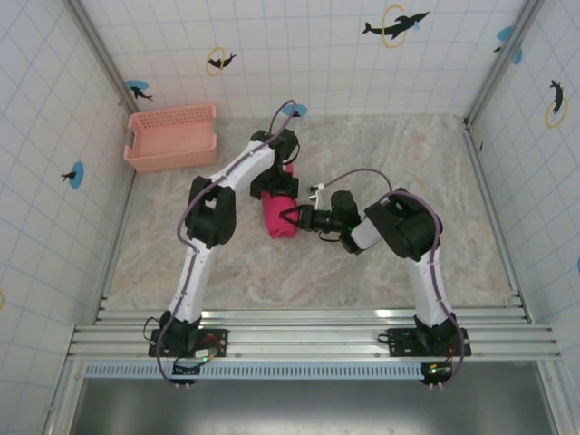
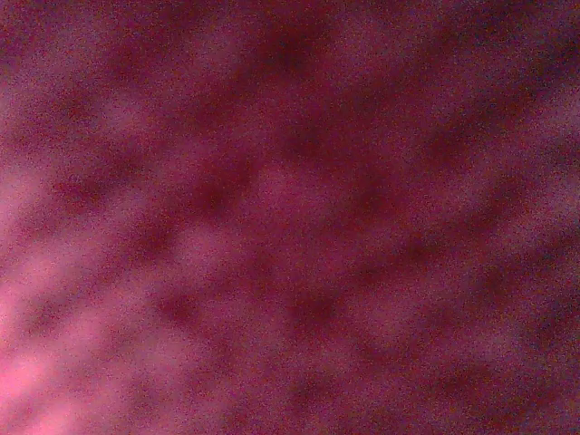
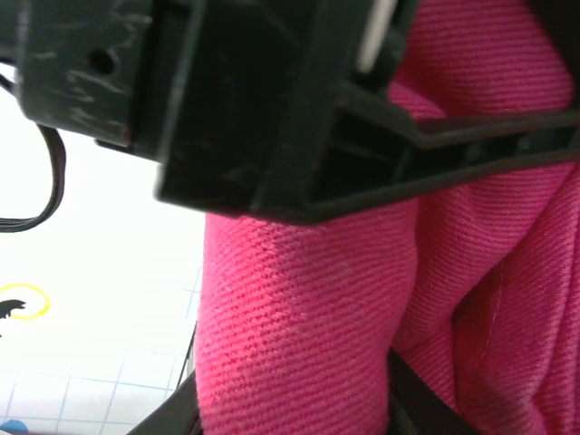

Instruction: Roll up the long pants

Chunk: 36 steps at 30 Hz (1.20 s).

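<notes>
The long pants [image 1: 280,220] lie as a tight, bright pink bundle near the middle of the table [image 1: 408,263], between the two arms and well apart from the pale pink basket [image 1: 172,136] that sits in the far left corner. The left gripper [image 1: 272,188] comes down on the far end of the bundle from above, its jaws spread as wide as they go. Its wrist camera is pressed so close to the cloth that the view is a dark red blur [image 2: 290,217], so I cannot tell whether the jaws actually clamp anything. The right gripper [image 1: 294,217] reaches in from the right and meets the near right side of the bundle. In its wrist view a thick fold of the pink cloth [image 3: 507,109] sits between the two fingers, with the left gripper [image 3: 471,145] lying across the top of the fold and the fingertips just showing at the bottom edge on either side of it. Its jaws are partly closed and pinch that fold. The weave of the cloth is sharp here, and a seam runs down the right side.
</notes>
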{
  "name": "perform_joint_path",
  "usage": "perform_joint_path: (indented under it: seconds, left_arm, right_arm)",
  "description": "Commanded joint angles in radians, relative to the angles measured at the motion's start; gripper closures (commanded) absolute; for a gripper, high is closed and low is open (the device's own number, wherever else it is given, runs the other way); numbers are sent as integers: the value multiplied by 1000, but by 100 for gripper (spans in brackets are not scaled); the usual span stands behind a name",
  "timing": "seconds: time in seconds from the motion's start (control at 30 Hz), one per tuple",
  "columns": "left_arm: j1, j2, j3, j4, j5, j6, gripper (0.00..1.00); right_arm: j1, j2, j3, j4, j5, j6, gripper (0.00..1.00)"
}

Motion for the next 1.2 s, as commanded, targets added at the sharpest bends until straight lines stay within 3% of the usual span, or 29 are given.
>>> perform_joint_path:
  seconds: [0.0, 0.1, 0.17, 0.2, 0.23, 0.27, 0.43, 0.5, 0.57, 0.63, 0.7, 0.9, 1.0, 1.17]
  left_arm:
    - [-12, 129, -6, -85, 6, 19, 2]
    - [-12, 153, -32, -73, 28, 11, 5]
    - [-12, 152, -65, -49, 45, 4, 19]
    - [-12, 146, -83, -34, 50, -2, 46]
    - [-10, 136, -103, -23, 43, -16, 85]
    - [-9, 128, -117, -16, 31, -29, 100]
    - [19, 107, -136, 2, 41, -55, 100]
    - [36, 90, -138, 15, 39, -66, 100]
    - [56, 79, -126, 21, 32, -74, 100]
    - [79, 65, -106, 16, 28, -80, 100]
    - [110, 44, -93, 23, 28, -91, 100]
    - [189, -19, -2, 19, -4, -112, 100]
    - [227, -78, 18, 75, -6, -167, 100]
    - [272, -161, 128, 127, -62, -229, 100]
  right_arm:
    - [33, 126, -51, -267, 17, 24, 85]
    - [35, 152, -67, -151, 14, 93, 85]
    - [37, 182, -75, -60, 10, 148, 85]
    - [39, 193, -76, -39, 8, 160, 85]
    - [40, 200, -81, -33, 12, 162, 85]
    - [42, 199, -87, -25, 16, 160, 85]
    - [41, 123, -160, -24, 62, 120, 84]
    - [36, 28, -215, -82, 100, 53, 56]
    - [32, -75, -261, -188, 136, -26, 49]
    - [27, -202, -324, -302, 198, -108, 28]
    - [21, -366, -384, -460, 295, -208, 20]
    - [26, -938, -375, -1163, 614, -523, 11]
    - [10, -1130, -350, -1358, 680, -586, 10]
    - [-2, -1264, -365, -1503, 716, -592, 11]
